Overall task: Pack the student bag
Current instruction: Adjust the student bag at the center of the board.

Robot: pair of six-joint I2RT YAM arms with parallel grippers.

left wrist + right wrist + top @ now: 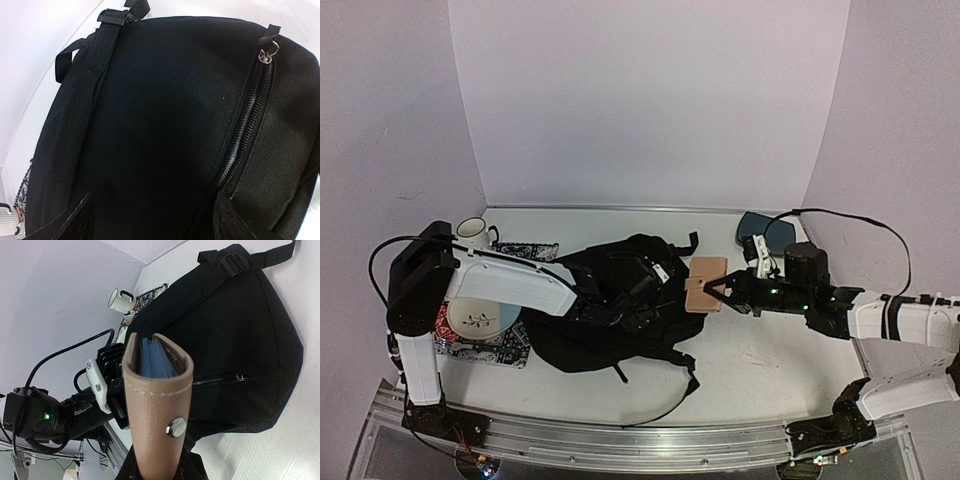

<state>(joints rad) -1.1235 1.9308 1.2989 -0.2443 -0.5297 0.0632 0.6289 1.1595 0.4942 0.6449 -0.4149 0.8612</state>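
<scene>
White left arm point(510, 280) is reaching rightward, its left gripper point(638, 292) holding its jaws wide apart; white right arm point(900, 320) is stretching leftward, its right gripper point(722, 293) clamping a tan leather snap-button case point(704, 283).

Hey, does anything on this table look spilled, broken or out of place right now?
Nothing spilled or broken. Only the student bag looks untidy: it lies slumped on the table, with one strap trailing loose toward the near edge.
</scene>
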